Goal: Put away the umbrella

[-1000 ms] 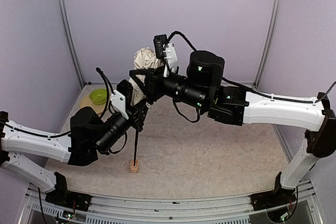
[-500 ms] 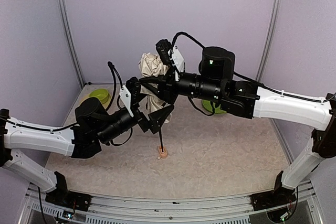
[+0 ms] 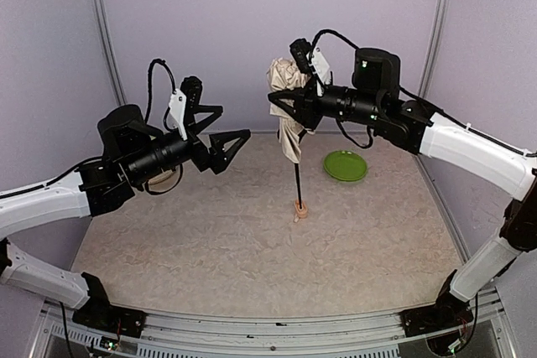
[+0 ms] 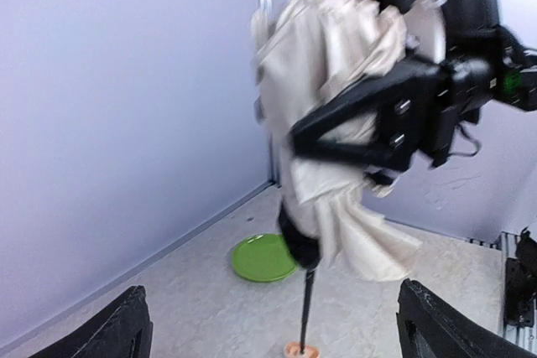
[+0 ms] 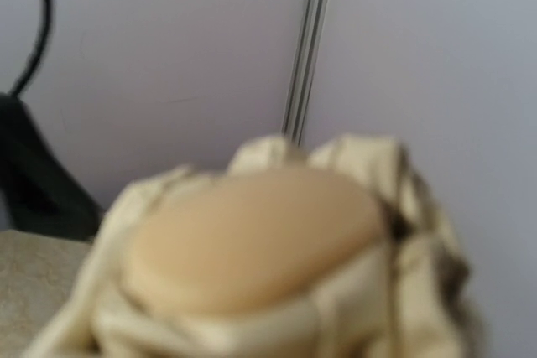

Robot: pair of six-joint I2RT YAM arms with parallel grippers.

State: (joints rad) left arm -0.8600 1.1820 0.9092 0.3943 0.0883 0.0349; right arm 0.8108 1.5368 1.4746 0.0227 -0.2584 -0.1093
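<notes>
Ideally the right hand, clenched on the bunched cream canopy of the umbrella hanging knob-down over the bench, should lower it to the bench while the released left hand stays clear.

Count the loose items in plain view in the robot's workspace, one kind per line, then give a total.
umbrella: 1
green plate: 1
Total: 2
</notes>
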